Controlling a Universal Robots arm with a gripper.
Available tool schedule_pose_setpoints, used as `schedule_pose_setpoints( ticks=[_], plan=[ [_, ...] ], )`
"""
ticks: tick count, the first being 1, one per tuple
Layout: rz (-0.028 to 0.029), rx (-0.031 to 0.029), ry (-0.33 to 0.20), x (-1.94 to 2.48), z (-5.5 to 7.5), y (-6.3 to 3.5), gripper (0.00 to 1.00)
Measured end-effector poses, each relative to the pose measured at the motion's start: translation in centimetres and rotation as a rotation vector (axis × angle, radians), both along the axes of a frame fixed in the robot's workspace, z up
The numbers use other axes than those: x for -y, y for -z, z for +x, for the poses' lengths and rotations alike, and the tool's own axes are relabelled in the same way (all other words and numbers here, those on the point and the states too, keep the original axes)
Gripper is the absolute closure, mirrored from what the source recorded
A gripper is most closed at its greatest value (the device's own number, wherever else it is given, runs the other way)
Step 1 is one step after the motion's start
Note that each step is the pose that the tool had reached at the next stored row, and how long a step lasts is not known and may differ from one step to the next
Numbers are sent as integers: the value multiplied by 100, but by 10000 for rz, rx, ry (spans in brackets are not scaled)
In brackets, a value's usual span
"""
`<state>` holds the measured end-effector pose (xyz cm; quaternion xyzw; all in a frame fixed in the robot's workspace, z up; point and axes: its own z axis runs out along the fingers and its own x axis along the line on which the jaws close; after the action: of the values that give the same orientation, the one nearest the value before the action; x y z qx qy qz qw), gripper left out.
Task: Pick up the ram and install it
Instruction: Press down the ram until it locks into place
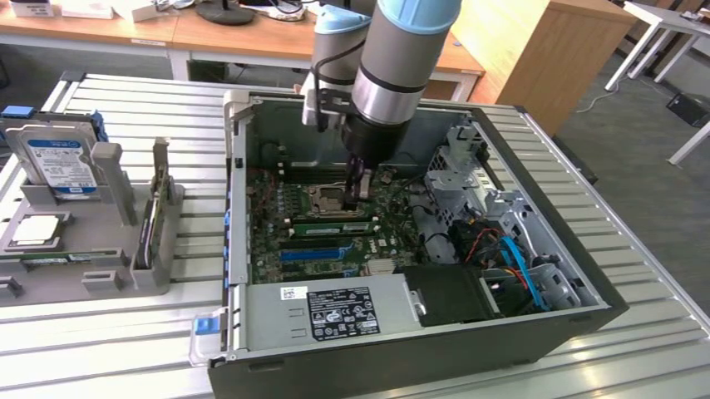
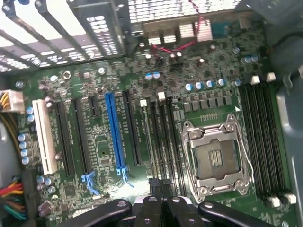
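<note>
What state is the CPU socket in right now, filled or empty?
Empty. The wrist view shows bare contacts in the middle of the CPU socket, with no chip or cooler over it.

I can read no word or number anywhere. The black label (image 1: 342, 312) on the silver power supply (image 1: 322, 314), bottom centre of the exterior view, carries print too fine to read. The blue-and-white label (image 1: 58, 162) on the hard drive (image 1: 53, 166), left edge, is equally illegible.

The dark two-fingered gripper (image 1: 357, 202) is lowered inside the open black computer case (image 1: 577, 312); below its fingers (image 2: 156, 210) a green motherboard (image 2: 156, 75) is spread, the silver square processor socket (image 2: 216, 160) just beside them.
</note>
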<state>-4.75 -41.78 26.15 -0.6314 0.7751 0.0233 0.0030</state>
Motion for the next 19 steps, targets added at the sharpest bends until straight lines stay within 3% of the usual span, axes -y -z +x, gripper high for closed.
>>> schedule_pose_setpoints(
  ticks=[19],
  plan=[
    [0, 0, 3275, 0, 0, 2, 89]
  ],
)
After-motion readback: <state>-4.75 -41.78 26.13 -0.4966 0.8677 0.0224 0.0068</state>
